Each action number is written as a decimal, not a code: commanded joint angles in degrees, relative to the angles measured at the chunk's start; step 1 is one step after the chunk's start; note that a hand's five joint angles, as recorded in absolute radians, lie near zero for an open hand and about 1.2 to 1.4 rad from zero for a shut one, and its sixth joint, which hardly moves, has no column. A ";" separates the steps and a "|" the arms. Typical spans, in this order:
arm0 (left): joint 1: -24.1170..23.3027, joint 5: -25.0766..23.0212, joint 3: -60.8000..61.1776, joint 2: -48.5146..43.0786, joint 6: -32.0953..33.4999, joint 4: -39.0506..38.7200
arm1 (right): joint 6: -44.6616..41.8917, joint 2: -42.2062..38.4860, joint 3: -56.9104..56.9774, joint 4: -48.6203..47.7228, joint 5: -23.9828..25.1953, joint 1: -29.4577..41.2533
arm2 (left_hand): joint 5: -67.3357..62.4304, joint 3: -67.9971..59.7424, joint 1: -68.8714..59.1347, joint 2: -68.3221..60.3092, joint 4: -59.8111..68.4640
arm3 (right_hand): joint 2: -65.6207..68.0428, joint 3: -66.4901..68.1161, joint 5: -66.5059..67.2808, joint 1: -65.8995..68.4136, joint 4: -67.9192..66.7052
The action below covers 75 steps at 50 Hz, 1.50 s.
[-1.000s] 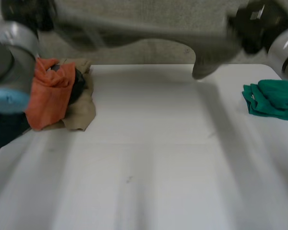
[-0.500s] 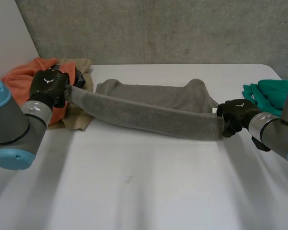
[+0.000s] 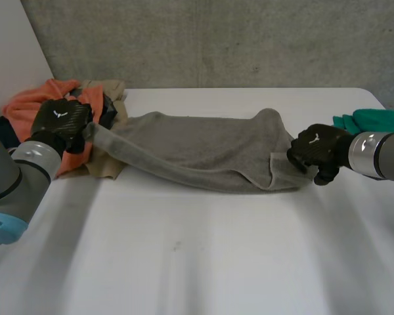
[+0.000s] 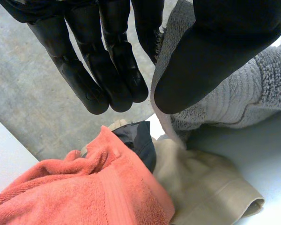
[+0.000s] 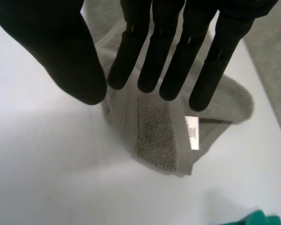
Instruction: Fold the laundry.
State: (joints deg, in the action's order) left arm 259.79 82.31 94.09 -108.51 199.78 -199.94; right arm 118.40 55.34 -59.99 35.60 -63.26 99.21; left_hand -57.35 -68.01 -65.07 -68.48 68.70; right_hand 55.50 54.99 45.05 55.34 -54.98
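Green cloth [image 3: 374, 120] partly hidden behind right arm [image 3: 383, 155].

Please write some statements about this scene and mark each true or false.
1. The grey towel stretches between the left hand and the right hand. True.
2. The green cloth lies beside the left hand. False: it is by the right arm.
3. The right hand's fingers curl round the towel. False: they are straight, above its labelled end.
4. An orange cloth lies by the left hand. True.
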 commanded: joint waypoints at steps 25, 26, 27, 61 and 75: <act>1.60 -2.60 0.21 0.05 -0.27 2.10 | 4.74 -19.56 19.64 -9.85 -2.74 5.99 | -12.65 -11.99 -14.93 -11.52 11.30 | -28.18 -27.66 -27.73 -28.01 27.65; 1.60 -2.68 0.21 0.14 -0.27 2.10 | 4.30 -20.44 20.61 -9.41 -3.18 5.99 | -12.65 -11.99 -14.93 -11.52 11.30 | -28.01 -27.49 -27.56 -27.84 27.49; 1.60 -2.69 0.30 0.14 -0.27 2.10 | 3.77 -21.14 21.40 -9.06 -3.70 5.99 | -12.65 -11.99 -14.93 -11.52 11.30 | -27.67 -27.16 -27.23 -27.51 27.15; 2.92 -2.95 3.64 11.56 11.58 28.09 | 0.17 10.13 -13.55 5.88 -11.70 -8.15 | -12.65 -11.99 -14.93 -11.52 11.30 | 24.50 25.01 24.95 24.66 -25.02; 3.63 -4.97 2.25 5.17 29.62 40.77 | -7.05 11.11 -22.19 9.94 -15.39 -13.44 | -12.65 -11.99 -14.93 -11.52 11.30 | 24.50 25.01 24.95 24.66 -25.02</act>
State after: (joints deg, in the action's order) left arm 265.11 77.50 101.01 -97.00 226.49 -157.01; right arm 107.72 69.98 -84.41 49.04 -77.60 84.55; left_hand -57.35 -68.02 -65.07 -68.48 68.73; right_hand 67.12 67.68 56.24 63.32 -68.46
